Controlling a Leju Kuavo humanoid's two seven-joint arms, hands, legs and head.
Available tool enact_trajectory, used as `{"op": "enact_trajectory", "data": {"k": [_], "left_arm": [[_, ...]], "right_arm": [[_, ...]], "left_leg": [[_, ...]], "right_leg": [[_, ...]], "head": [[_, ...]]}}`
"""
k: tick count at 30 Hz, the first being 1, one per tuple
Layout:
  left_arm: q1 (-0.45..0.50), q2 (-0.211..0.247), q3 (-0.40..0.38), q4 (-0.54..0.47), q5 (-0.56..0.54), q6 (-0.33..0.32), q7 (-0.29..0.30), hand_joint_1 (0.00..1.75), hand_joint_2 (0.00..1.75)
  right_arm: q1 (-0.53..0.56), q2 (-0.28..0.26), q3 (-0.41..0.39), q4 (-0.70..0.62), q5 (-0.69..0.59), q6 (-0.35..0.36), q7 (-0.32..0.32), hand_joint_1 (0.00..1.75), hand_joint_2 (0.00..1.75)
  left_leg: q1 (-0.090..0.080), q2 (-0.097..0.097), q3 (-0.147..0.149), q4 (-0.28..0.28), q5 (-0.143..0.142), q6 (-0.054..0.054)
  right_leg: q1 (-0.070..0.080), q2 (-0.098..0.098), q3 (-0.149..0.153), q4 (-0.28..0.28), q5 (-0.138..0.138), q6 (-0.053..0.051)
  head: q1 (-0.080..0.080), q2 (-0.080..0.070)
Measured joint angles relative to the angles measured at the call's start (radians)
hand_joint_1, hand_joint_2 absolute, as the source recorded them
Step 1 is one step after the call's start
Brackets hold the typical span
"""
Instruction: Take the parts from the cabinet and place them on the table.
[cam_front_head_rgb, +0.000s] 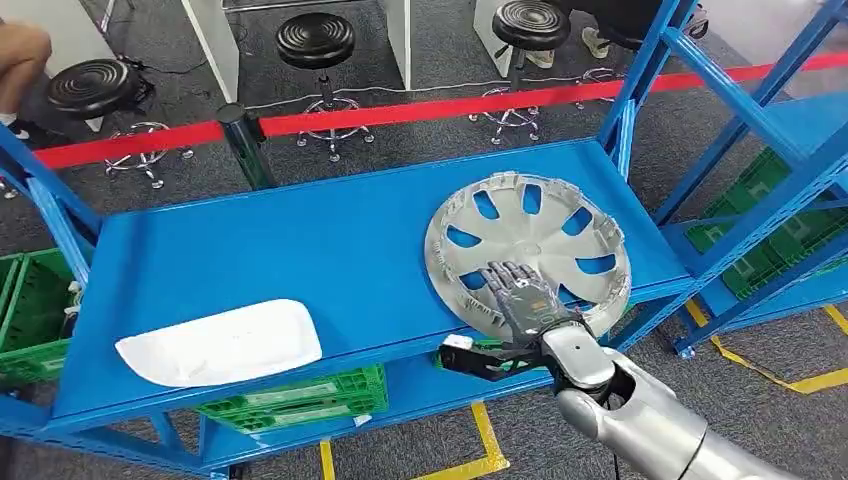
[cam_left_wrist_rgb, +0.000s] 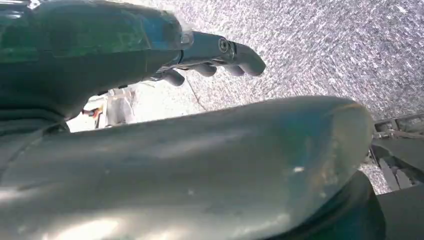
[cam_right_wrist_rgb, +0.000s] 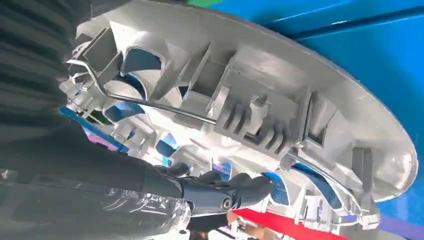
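Two parts lie on the blue shelf: a silver wheel cover toward its right end, inner side up, and a white curved panel at the near left edge. The right hand hovers above the wheel cover's near rim, fingers stretched flat over the spokes in the head view. The right wrist view shows fingertips held out above the inner ribs and the wire retaining ring, though how close they are is hard to tell from that angle; it looks like no contact yet. The left hand hangs over grey carpet with fingers loosely curled, holding nothing.

The risk appears to be in the lift. The cover already overhangs the shelf's front edge, so a shallow hold on one side could let it tip and slide off to the floor. Fingers could also snag the ring or a clip as the hand pulls.
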Motion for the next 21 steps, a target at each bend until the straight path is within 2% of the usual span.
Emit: {"op": "enact_trajectory", "data": {"k": [16, 21], "left_arm": [[0.001, -0.007, 0.0, 0.0, 0.018, 0.016, 0.0, 0.0, 0.0], [0.001, -0.008, 0.0, 0.0, 0.025, 0.018, -0.005, 0.0, 0.0]], "right_arm": [[0.037, -0.007, -0.049, -0.037, -0.051, 0.033, 0.024, 0.0, 1.75], [0.037, -0.007, -0.051, -0.036, -0.074, 0.064, 0.039, 0.0, 1.75]], "left_leg": [[0.0, 0.0, 0.0, 0.0, 0.0, 0.0], [0.0, 0.0, 0.0, 0.0, 0.0, 0.0]], "right_leg": [[0.0, 0.0, 0.0, 0.0, 0.0, 0.0], [0.0, 0.0, 0.0, 0.0, 0.0, 0.0]], "head": [[0.0, 0.0], [0.0, 0.0]]}}
